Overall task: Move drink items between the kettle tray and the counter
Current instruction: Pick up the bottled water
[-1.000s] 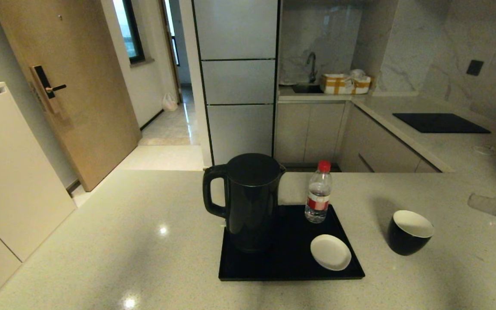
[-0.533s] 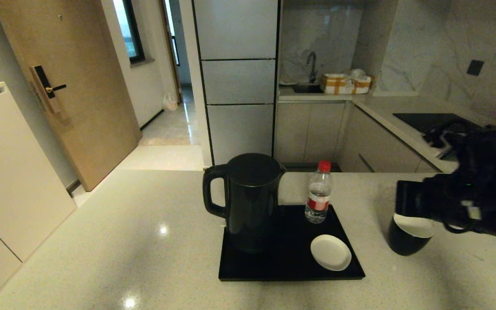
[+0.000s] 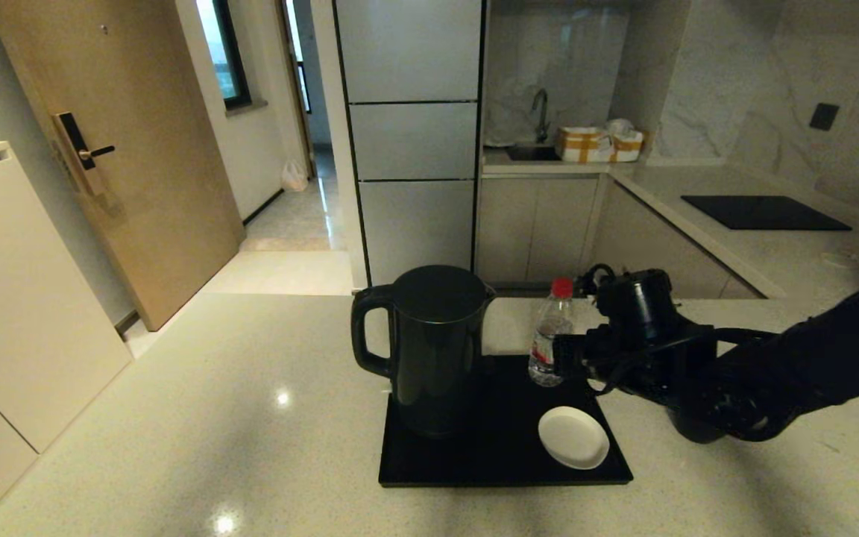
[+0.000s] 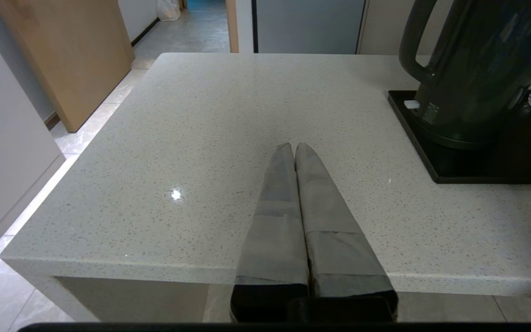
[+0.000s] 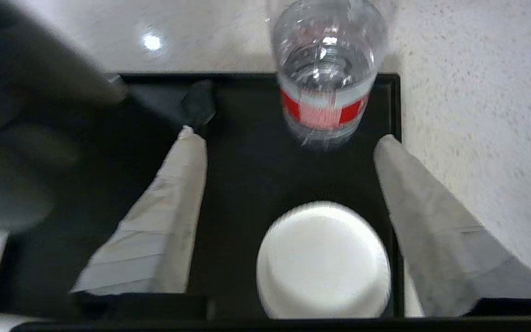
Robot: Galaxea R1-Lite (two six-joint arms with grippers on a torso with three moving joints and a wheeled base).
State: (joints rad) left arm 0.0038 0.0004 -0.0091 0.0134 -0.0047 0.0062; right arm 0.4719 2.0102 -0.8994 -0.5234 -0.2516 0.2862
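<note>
The tall black kettle [image 3: 433, 350] stands on the left of the black kettle tray [image 3: 504, 455]. The red-capped bottle [image 3: 551, 335] stands upright at the tray's far right corner. My right gripper [image 3: 567, 358] hovers just right of the bottle. In the right wrist view it [image 5: 287, 136] is open and empty, with the bottle [image 5: 325, 78] a little beyond the fingertips. The black cup is mostly hidden behind my right arm; a dark sliver [image 3: 690, 431] shows on the counter [image 3: 213, 388]. My left gripper [image 4: 294, 146] is shut and empty, low over the counter's near edge, left of the kettle [image 4: 477, 69].
A small white saucer [image 3: 573, 436] lies on the tray's near right part, below the open right fingers [image 5: 323, 260]. A black cooktop panel [image 3: 763, 212] sits on the far right worktop. The counter ends at edges on the left and far side.
My right arm has swung in from the right, passing over the cup to reach beside the bottle, and its jaws have opened. The left arm has stayed still.
</note>
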